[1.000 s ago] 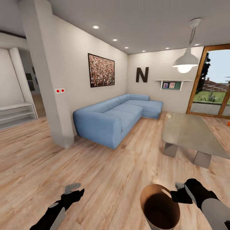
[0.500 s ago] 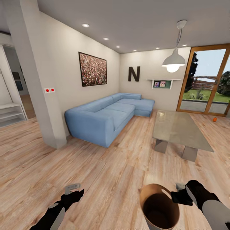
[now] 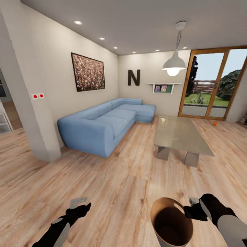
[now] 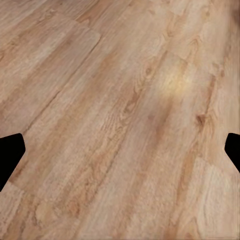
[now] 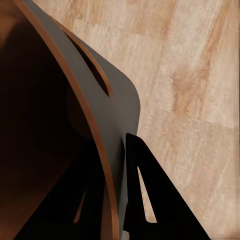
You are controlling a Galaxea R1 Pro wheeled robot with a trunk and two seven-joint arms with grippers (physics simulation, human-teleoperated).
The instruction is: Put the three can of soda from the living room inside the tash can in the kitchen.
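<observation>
One bare-bottomed trash can (image 3: 171, 224) in right tool (image 3: 188, 210)

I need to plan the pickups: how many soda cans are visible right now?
1. A small orange can stands on the floor far across the room, near the glass door, beyond the low table. The other two may be hidden or out of view.

blue sofa (image 3: 103, 125), low table (image 3: 180, 133), pendant lamp (image 3: 173, 63)

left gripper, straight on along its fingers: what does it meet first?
Likely the wood floor. The left wrist view, looking along the fingers, shows bare planks with nothing between them. In the head view the left gripper points forward and down over that floor. Depth is unclear.
</observation>
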